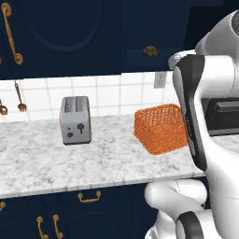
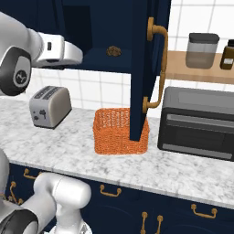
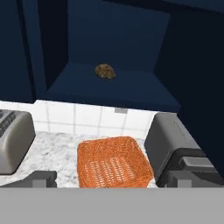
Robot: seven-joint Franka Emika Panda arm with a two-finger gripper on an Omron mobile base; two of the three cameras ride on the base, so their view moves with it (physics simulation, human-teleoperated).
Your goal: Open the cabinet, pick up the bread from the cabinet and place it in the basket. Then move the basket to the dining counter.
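1. One relation governs the coming move: in the hand view the bread (image 3: 105, 71) lies ahead of and above the claw (image 3: 109, 181), toward the back of the open cabinet (image 3: 109, 87) floor. By my judgement the reach must go forward and up into the recess.
2. The bread is a small rounded lump with no clear long axis; approach angle looks uncritical.
3. The claw is released, fingers spread wide, grasping nothing. The single arm (image 2: 57, 52) extends toward the cabinet opening.
4. The cabinet door (image 2: 144, 68) stands swung out, edge-on in the right base view, its brass handle (image 2: 157, 68) facing outward.
5. The basket (image 3: 113, 162) sits on the worktop (image 1: 37, 163) directly below the cabinet shelf, between the toaster (image 1: 75, 120) and a dark oven (image 2: 199, 121). It holds nothing.
6. The door's lower edge hangs in front of the basket in the right base view; whether they touch cannot be told.
7. No brand or legible writing found on any item.
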